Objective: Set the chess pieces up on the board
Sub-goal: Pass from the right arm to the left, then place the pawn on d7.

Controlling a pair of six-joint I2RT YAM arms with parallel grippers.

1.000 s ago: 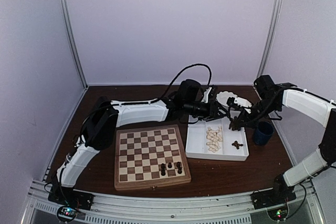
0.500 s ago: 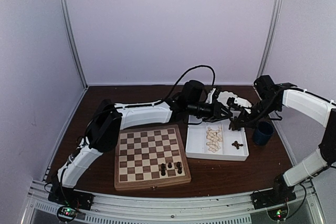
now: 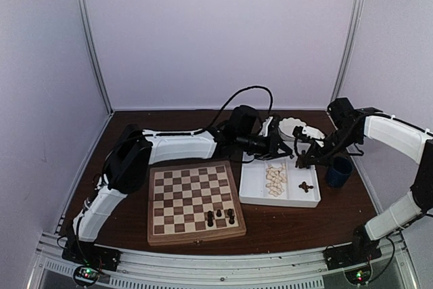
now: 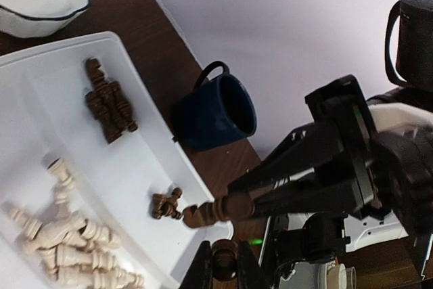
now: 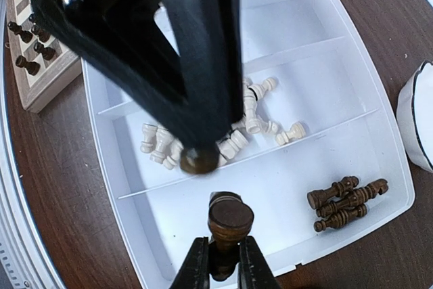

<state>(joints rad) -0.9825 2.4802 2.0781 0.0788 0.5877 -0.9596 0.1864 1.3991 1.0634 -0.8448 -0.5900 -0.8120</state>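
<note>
Left gripper (image 4: 223, 255) jaws went from part open to shut over the last second. They now pinch a dark brown turned wooden chess piece (image 4: 224, 263). The left wrist has also pulled back slightly from where it was half a second ago.

Right gripper (image 5: 222, 245) hasn't moved. Its jaws are clamped tight on a second dark brown piece (image 5: 231, 218), round base facing the wrist camera.

Both grippers hang over the far right part of the white plastic divided tray (image 3: 249, 193), tips near each other. Can't tell if the two held pieces touch.

Tray contents: loose cream chess pieces (image 3: 275, 179) heaped in the middle compartment, a few more dark brown pieces (image 3: 306, 186) lying in the right one.

Square wooden chessboard (image 3: 181, 194) with light and dark checks lies flat just left of the tray. A few dark pieces (image 3: 218, 217) stand on its near right squares.

Dark blue mug (image 3: 338, 172) sits right of the tray, and a white scalloped bowl (image 3: 302, 128) sits behind it. All of it rests on a dark brown wooden table (image 3: 291, 227).
</note>
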